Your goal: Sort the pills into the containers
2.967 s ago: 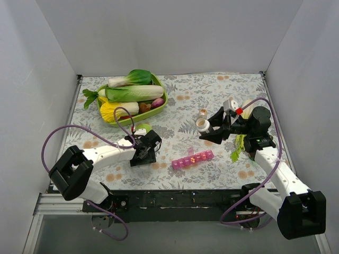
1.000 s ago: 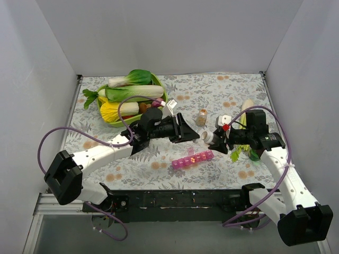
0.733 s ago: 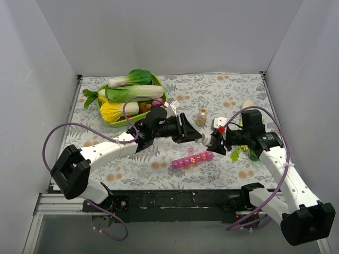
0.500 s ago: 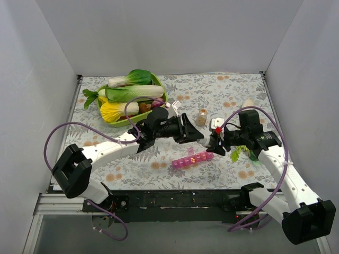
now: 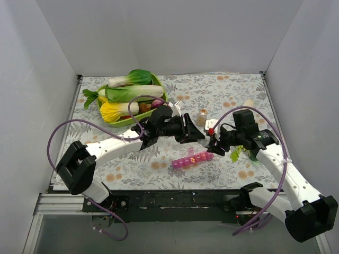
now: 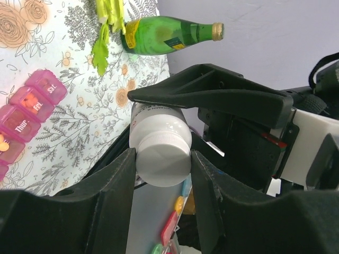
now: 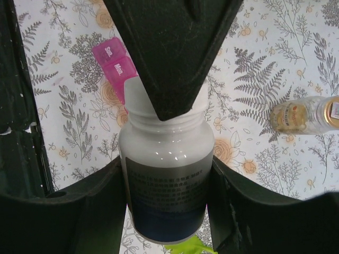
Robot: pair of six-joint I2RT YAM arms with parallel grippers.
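Note:
A white pill bottle (image 7: 167, 180) with a dark label is held level above the table, between the two arms. My right gripper (image 7: 166, 174) is shut on its body. My left gripper (image 6: 163, 164) is shut on its white cap (image 6: 163, 157); one left finger covers the cap in the right wrist view. In the top view both grippers, left (image 5: 195, 135) and right (image 5: 213, 144), meet just above the pink pill organiser (image 5: 192, 158). The organiser lies on the flowered cloth, also seen in the left wrist view (image 6: 26, 119) and the right wrist view (image 7: 114, 58). No loose pills show.
A small clear jar (image 5: 202, 116) with brownish contents stands behind the grippers. A green bottle (image 6: 169, 34) and a leafy sprig (image 5: 235, 153) lie under my right arm. A green basket (image 5: 124, 123) of vegetables sits at the back left. A pale vegetable (image 5: 247, 104) lies at the right.
My left arm has swung from the table's front left to the right and closed on the bottle's cap. My right gripper has brought the bottle down and toward the front to meet it.

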